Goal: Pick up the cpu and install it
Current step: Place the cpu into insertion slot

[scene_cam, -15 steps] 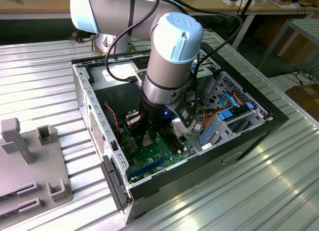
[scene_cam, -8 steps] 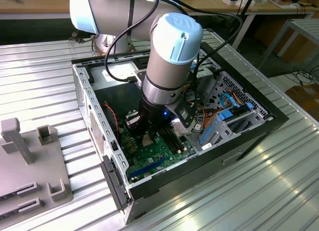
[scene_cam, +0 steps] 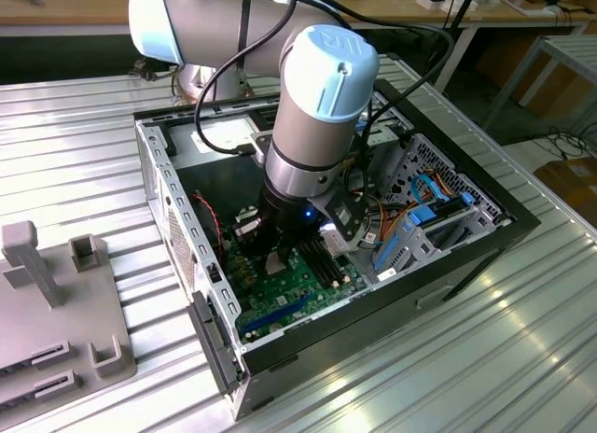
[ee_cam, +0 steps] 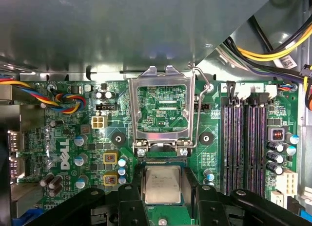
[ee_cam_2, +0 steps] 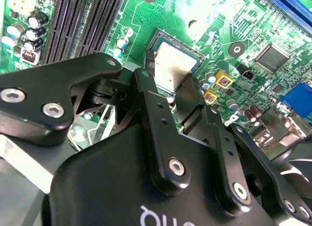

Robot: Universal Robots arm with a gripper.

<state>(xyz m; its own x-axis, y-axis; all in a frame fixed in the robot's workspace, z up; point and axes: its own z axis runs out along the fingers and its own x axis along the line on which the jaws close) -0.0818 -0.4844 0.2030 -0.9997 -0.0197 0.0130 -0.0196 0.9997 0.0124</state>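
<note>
A: Scene?
B: A silver-and-blue robot arm reaches down into an open black desktop computer case lying on a ribbed metal table. A grey plastic fixture block sits on the table at the exterior view's left, well apart from the case.
A: Gripper?
B: The black two-finger gripper is low over the green motherboard. Its fingers sit tight on two opposite edges of the thin flat square silver-grey cpu, pinching it. No gap shows on either side in the first wrist view.
A: Where's the cpu exactly?
B: Right at the black-framed square socket, flat, metal face up. In the second wrist view the cpu lies within the socket's frame outline, with the gripper around it. Seated or just above, cannot tell.
A: Socket cover?
B: The shiny metal load plate is flipped open, hinged just beside the socket, and bare board shows through its window.
A: Neighbours?
B: Long black memory slots run beside the socket, near the cpu but apart from it.
</note>
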